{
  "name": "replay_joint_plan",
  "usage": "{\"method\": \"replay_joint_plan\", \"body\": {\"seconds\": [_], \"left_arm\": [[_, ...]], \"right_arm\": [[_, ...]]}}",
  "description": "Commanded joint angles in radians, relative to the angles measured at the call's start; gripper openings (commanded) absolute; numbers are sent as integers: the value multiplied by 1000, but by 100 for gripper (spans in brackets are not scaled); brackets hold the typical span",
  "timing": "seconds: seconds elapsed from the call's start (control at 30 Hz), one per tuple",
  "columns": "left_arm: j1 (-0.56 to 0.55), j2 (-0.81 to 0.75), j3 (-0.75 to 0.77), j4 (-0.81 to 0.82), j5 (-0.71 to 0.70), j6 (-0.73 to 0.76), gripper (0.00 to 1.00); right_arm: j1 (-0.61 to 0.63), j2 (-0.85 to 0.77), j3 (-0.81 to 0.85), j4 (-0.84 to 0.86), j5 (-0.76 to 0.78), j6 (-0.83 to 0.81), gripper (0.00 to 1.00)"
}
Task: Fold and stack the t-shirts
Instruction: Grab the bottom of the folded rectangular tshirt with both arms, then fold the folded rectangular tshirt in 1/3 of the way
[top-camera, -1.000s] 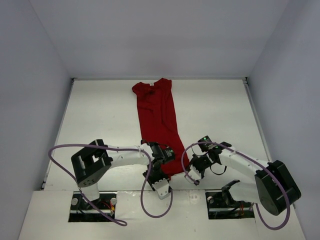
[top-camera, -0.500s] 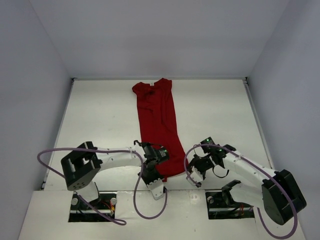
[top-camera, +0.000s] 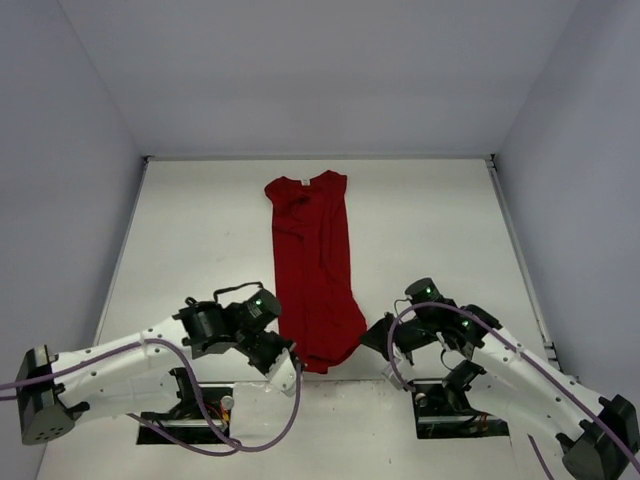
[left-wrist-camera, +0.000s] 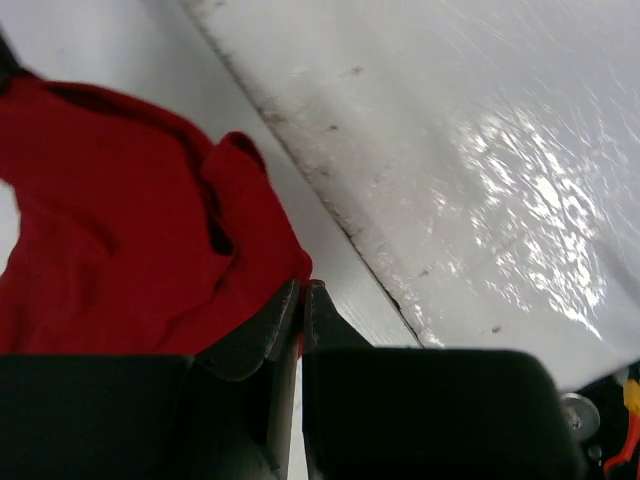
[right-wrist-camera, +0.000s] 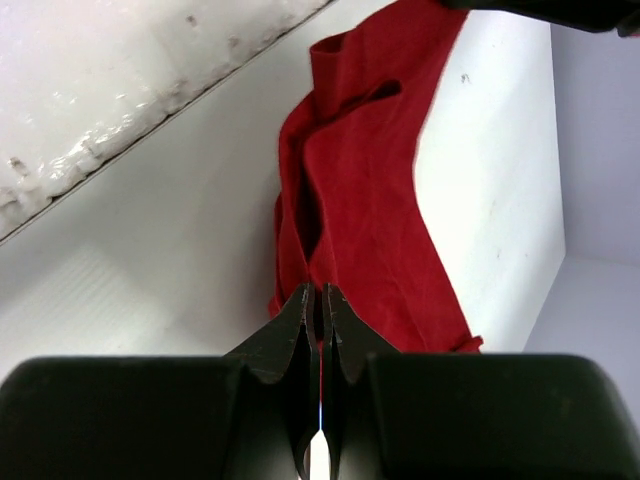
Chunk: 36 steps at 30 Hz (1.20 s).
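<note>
The dark red t-shirt (top-camera: 315, 260) lies on the white table as a long narrow strip, collar and small white tag (top-camera: 303, 181) at the far end, hem at the near end. My left gripper (top-camera: 287, 352) is shut on the hem's left corner; in the left wrist view its tips (left-wrist-camera: 302, 290) pinch the red cloth (left-wrist-camera: 110, 220). My right gripper (top-camera: 374, 338) is shut on the hem's right corner; in the right wrist view the jaws (right-wrist-camera: 320, 293) close on a fold of the shirt (right-wrist-camera: 370, 180), which stretches away from them.
Grey walls enclose the table on three sides. A raised white ledge (top-camera: 330, 420) runs along the near edge just behind the grippers, with a dirty seam (left-wrist-camera: 330, 200) where it meets the table. Purple cables (top-camera: 290, 400) loop off both arms.
My left gripper has shut on the hem corner and the left arm has swung out low to the left. The right arm has lifted higher. The shirt has slid slightly nearer.
</note>
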Motion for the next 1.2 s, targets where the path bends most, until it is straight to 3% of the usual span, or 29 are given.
{"method": "replay_joint_plan", "body": {"seconds": [0.0,0.23,0.37,0.5,0.83,1.03,1.17], "left_arm": [[138,-65,-4,268,82,-330,0],[510,125,77,518,276,-681,0],[658,290,147,627,358,-822,0],[761,392,168,753,360,-881,0],[864,603,295,726,332,-739,0],[893,777,458,590,334,-674,0],[895,838,500,600,314,-681,0]], "right_arm": [[-38,119,158,17,-79,174,0],[-200,459,429,24,-184,342,0],[-238,674,594,23,-227,464,0],[-247,800,660,28,-242,469,0],[-310,1085,866,29,-222,501,0],[-344,1202,988,29,-243,599,0],[-363,1246,1025,29,-254,671,0]]}}
